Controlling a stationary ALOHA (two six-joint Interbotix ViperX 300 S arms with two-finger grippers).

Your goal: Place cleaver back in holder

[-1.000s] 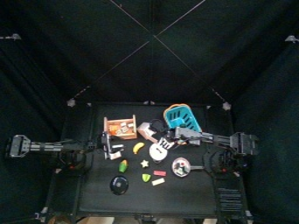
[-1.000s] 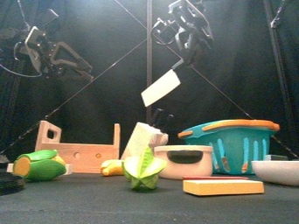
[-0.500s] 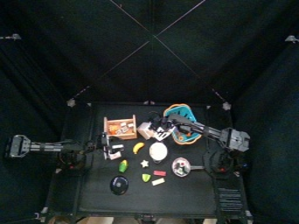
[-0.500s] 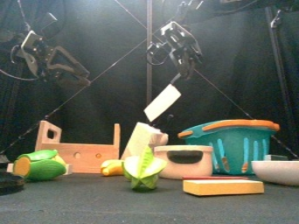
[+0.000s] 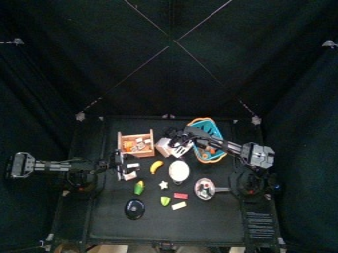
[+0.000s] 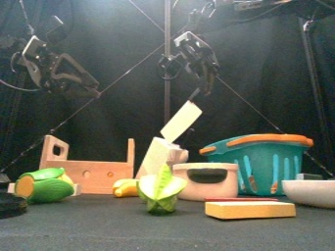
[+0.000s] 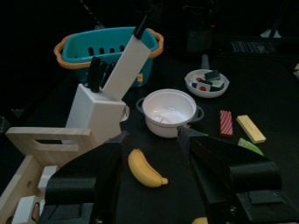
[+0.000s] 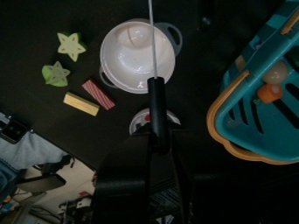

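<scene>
Right gripper [image 6: 191, 71] hanging high over the table's middle, clamped on the black handle of the cleaver [image 6: 182, 121], handle pinched between the two black jaws as seen edge-on from the right wrist. Blade broad, whitish, tilted, lower end pointing down toward the holder [image 6: 160, 157] and reaching just above its top in the front view; contact between blade tip and holder not possible to tell. From the left wrist, cleaver [image 7: 128, 63] slanting over the pale slanted holder [image 7: 96, 110], close to its slotted upper face, with other dark handles sticking out of the block. Holder standing just beside the orange-brown wooden crate [image 6: 85, 168] on one side and a small white pot [image 7: 167, 112] on the other, teal basket [image 6: 260, 160] with orange rim behind and further along. Seen from above, right arm reaching across to the holder [image 5: 168, 148] near the table's centre. Left gripper [image 7: 149, 179] spread wide, holding nothing, resting back at the table's left side, well apart from the holder. Green toy vegetable [image 6: 161, 192] in front of the holder, banana [image 7: 145, 169] on the tabletop near the crate, yellow block [image 6: 249, 208] at the front edge.
</scene>
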